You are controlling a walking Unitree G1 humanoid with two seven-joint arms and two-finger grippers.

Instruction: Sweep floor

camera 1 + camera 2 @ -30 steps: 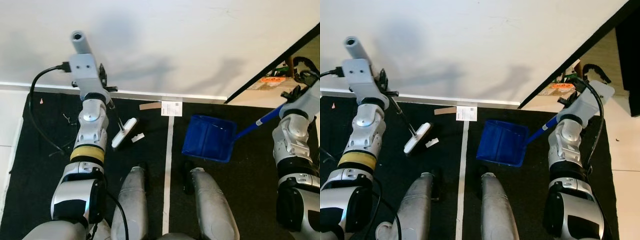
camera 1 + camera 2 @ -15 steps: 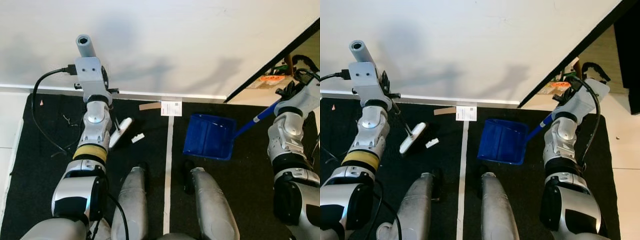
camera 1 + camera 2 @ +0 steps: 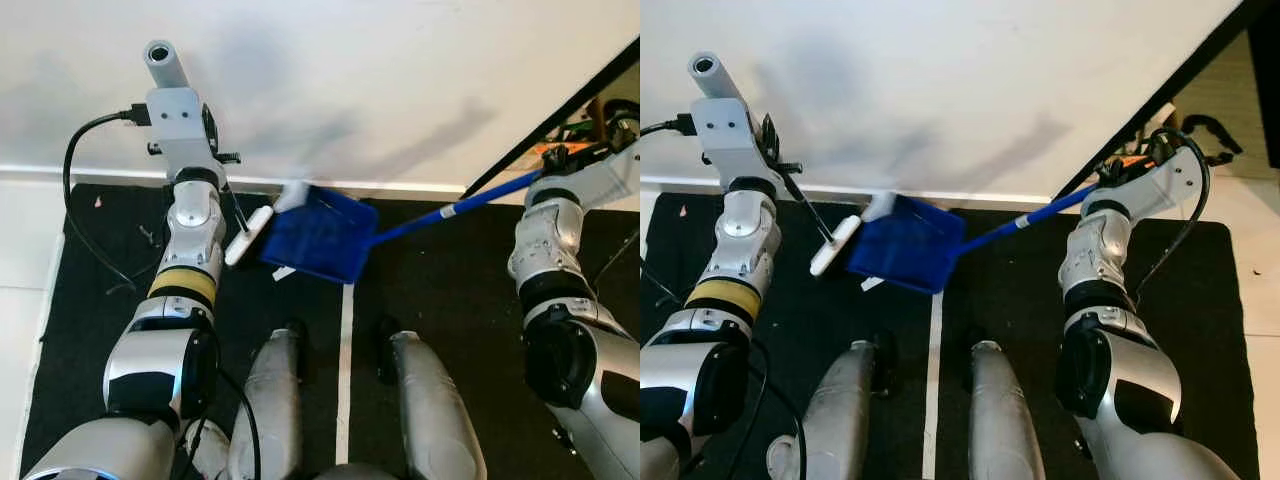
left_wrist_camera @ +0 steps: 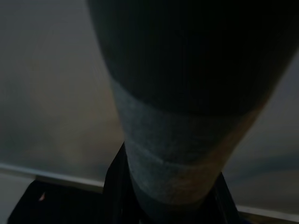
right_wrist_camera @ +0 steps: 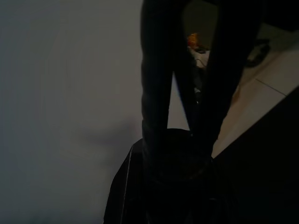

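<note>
We look down on a black mat (image 3: pixel 450 290) crossed by 1 white line (image 3: pixel 345 360), lying against a white wall (image 3: pixel 380 80) with a pale baseboard. Light floor (image 3: pixel 20 250) borders the mat at the left, and beyond a dark diagonal edge at the upper right lies tiled floor with clutter.

The left gripper (image 3: pixel 222 168) is raised near the wall and grips the thin dark handle of the white brush (image 3: pixel 248 235), whose head rests on the mat just beside the baseboard. The right gripper (image 3: pixel 1118 170) holds the long blue handle of the blue dustpan (image 3: pixel 318 238); in the right wrist view its 2 black fingers (image 5: pixel 156 93) converge narrowly about a dark rod. The pan now lies left of the white line, its mouth touching the brush head, with a small white scrap (image 3: pixel 284 272) at its lower edge and another blurred white piece (image 3: pixel 293 196) at its top corner.

Compared with 1.0 s ago, the dustpan has crossed from the right of the line to the left, and the white paper near the baseboard has been pushed left.
</note>
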